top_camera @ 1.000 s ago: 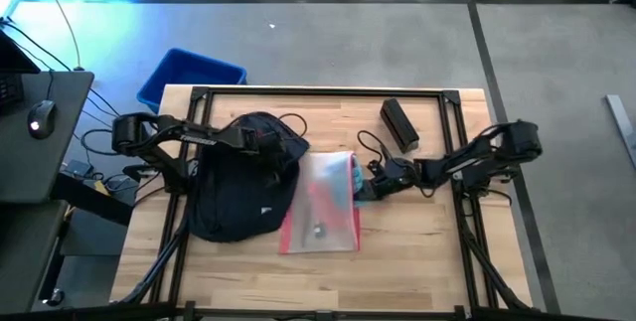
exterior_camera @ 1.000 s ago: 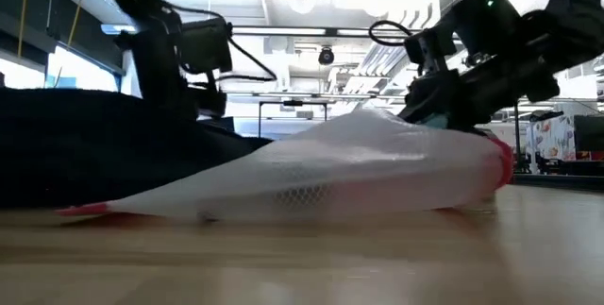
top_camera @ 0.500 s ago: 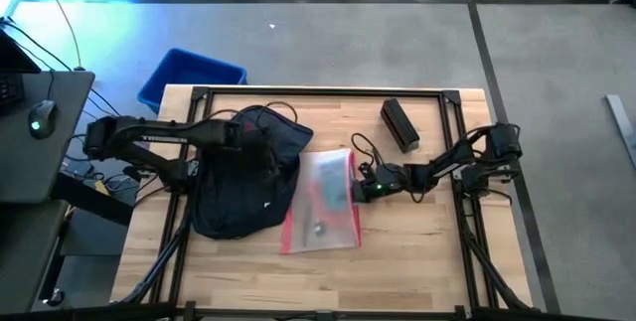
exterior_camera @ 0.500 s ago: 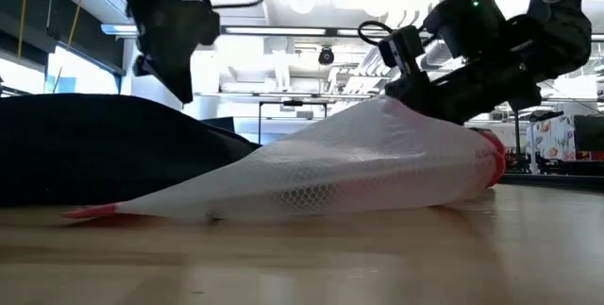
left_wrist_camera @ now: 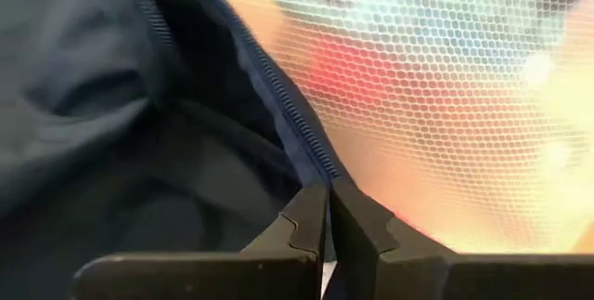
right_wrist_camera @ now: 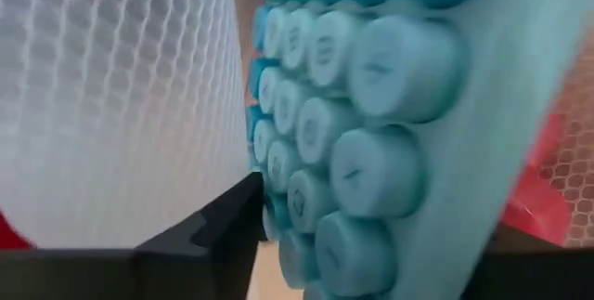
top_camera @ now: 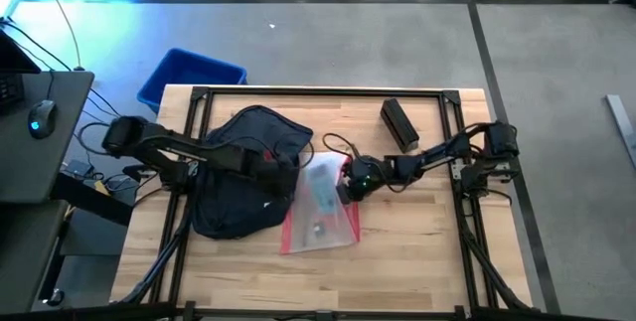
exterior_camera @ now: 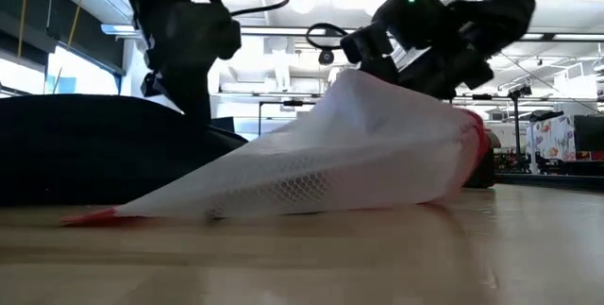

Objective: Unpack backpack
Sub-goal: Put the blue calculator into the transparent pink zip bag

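Left tool [left_wrist_camera: 327,209], pinched together, rests on the dark navy, unzipped backpack [top_camera: 238,177].

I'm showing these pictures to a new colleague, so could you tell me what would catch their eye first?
The dark navy backpack sprawls on the table's left half, with a white mesh pouch of red and teal contents lying against its right side. The left gripper, shut, sits at the backpack's zippered edge; the right gripper meets the pouch's far end.

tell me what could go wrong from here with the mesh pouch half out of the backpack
1. The right gripper is at the mesh pouch's edge, but a firm hold isn't visible; the pouch may slip.
2. The left gripper, shut at the backpack's zipper, may snag the mesh.
3. The pouch is propped up at one end and could flop.
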Robot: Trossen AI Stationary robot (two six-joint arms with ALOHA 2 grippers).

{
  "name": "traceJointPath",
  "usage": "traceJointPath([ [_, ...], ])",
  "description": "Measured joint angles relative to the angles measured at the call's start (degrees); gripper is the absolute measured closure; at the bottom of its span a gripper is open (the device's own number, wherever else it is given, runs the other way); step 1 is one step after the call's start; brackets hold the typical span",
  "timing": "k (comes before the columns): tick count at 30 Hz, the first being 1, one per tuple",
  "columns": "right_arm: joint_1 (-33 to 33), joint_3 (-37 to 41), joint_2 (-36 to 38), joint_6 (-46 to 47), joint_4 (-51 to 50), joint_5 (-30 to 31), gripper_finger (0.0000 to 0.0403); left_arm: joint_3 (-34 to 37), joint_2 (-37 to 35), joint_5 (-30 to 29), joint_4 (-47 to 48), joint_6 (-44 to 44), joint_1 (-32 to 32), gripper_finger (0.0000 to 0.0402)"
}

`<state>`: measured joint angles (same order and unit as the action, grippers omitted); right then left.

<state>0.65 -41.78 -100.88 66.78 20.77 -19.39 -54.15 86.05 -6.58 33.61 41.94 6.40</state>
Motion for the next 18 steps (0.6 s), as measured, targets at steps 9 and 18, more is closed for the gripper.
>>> traceJointPath([
  [9,0.0,-3.4,0.6,-5.4,-6.6,-3.8,0.0161,0.0,1.4,0.0,-0.6,4.2,3.4,0.0402],
  [18,1.6,-7.8,0.7,-13.6,-6.6,-3.0,0.0160,0.0,1.3,-2.3,-0.7,6.0,4.9,0.0402],
])
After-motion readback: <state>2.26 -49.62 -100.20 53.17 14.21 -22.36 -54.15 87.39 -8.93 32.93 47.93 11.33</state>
